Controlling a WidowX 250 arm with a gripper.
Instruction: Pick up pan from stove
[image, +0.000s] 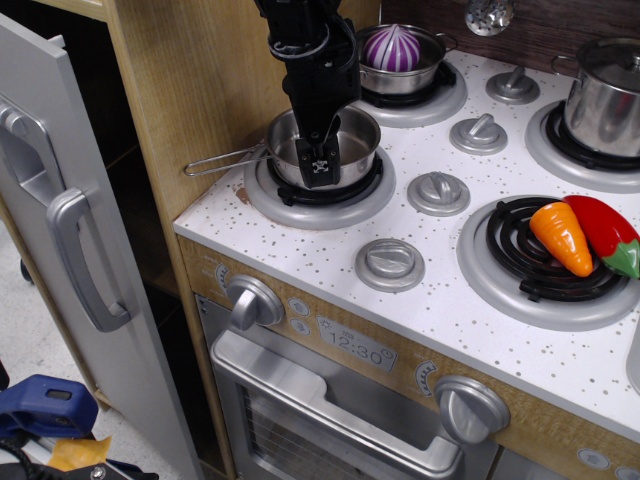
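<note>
We look down at a toy stove (440, 300) with a white speckled surface and grey burner rings with black coils. On the front left burner sits the pan (350, 150), small and shiny, its thin wire handle reaching left past the stove's edge. A black robot arm comes down from the top of the view, and its pincer (320, 166) is lowered into the pan's bowl near the front rim; we cannot tell whether its fingers are clenched on the rim or released, since they are dark and seen end on. Behind, on the back left burner, a two-handled pot (420, 62) holds a purple onion (393, 47). A taller lidded pot (605, 95) stands on the back right burner. On the front right burner lie an orange toy carrot (561, 237) and, touching it, a red toy pepper (606, 231). Grey knobs dot the top. On the wood-look front, above the oven door, a small clock panel (356, 350) reads "12:30". A grey cupboard door (70, 230) stands open at left.
</note>
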